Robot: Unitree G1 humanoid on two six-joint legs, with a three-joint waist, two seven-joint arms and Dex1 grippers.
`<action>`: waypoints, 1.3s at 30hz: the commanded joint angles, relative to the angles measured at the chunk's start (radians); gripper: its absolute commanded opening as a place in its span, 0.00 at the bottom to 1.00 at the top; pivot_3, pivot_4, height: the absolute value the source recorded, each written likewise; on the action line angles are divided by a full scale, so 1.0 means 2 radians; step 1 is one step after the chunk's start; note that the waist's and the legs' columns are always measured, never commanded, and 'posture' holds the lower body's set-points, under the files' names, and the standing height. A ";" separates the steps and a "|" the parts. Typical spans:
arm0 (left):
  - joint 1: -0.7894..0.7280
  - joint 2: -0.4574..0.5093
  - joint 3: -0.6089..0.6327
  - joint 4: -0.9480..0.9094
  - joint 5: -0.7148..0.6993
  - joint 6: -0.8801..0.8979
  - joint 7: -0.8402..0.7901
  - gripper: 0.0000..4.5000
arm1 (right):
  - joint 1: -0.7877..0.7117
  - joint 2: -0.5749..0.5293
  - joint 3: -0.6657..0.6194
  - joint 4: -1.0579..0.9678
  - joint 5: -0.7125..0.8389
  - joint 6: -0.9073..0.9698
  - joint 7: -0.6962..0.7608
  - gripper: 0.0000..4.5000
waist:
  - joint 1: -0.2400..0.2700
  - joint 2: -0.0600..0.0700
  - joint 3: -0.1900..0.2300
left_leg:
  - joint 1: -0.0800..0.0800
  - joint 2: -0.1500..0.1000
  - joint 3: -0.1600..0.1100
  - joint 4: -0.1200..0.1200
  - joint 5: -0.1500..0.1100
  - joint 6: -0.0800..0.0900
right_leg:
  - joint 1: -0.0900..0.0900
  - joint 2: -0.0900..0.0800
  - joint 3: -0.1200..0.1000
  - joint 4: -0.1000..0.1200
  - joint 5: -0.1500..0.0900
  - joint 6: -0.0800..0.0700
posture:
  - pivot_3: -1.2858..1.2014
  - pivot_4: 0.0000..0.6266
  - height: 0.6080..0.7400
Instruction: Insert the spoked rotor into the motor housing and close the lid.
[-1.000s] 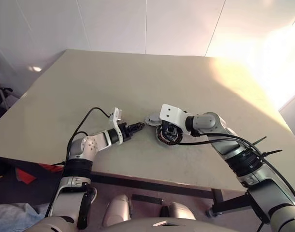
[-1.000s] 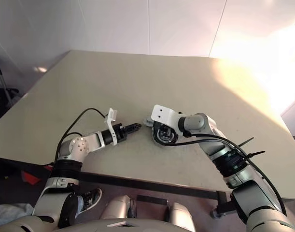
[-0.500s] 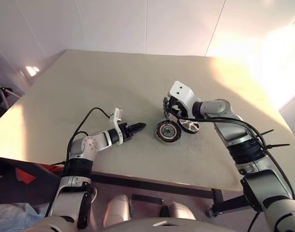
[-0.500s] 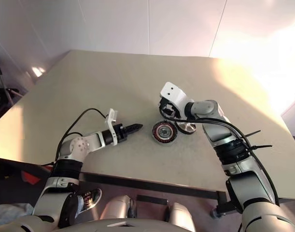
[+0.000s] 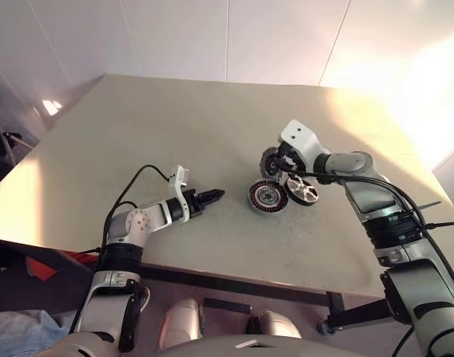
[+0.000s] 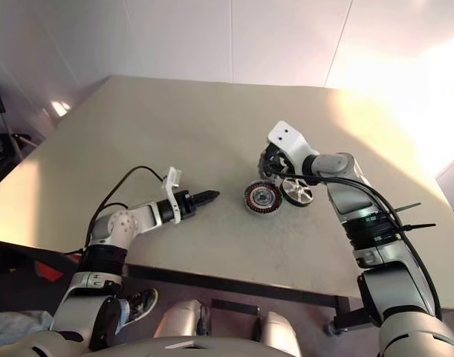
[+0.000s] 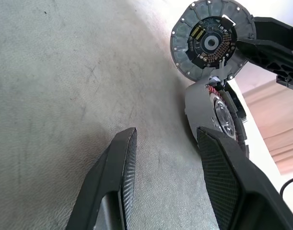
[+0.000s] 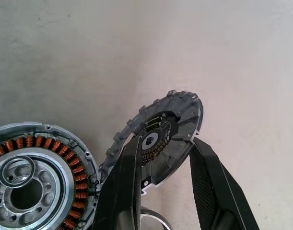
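The right hand (image 8: 166,146) is clamped on the lid (image 8: 180,108), gripping it by the rim and holding it clear of the counter (image 5: 174,126) with its inner face and small circuit board in plain sight. I judge it is held up there to keep the opening free, since the rotor has to go in first.

The motor housing (image 5: 267,196) sits in the right half of the counter, somewhat nearer the near edge than the far one, copper windings exposed and centre empty. The spoked rotor (image 5: 301,189) lies just beside it, toward the right edge, not yet inserted.

The left hand (image 5: 214,195) hovers low toward the left edge, fingers moderately apart and empty, pointing at the housing, probably ready to steady it.

Nothing else lies on the counter. The raised lid, hanging just beyond the housing, is the one thing that could crowd a reach for the rotor.
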State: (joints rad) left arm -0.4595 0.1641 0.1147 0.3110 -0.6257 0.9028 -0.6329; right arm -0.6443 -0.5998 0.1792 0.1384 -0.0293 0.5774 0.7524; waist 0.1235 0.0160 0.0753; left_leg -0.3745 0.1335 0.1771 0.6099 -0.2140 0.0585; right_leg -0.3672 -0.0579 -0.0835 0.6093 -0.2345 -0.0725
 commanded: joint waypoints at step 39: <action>-0.003 0.001 -0.013 -0.001 0.010 -0.002 -0.016 0.47 | 0.102 -0.039 -0.120 -0.033 0.114 0.067 -0.004 0.37 | 0.000 0.001 0.000 | 0.002 0.000 0.000 0.000 0.000 0.000 | 0.002 0.000 0.000 0.000 0.000 0.000 | 0.52 0.00 1.00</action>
State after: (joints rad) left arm -0.4627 0.1583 0.0845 0.3246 -0.6073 0.9038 -0.6613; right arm -0.4156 -0.6773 -0.0267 0.0786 0.1832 0.7116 0.7557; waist 0.1242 0.0177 0.0745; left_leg -0.3702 0.1336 0.1772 0.6102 -0.2144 0.0592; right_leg -0.3630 -0.0578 -0.0835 0.6084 -0.2346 -0.0723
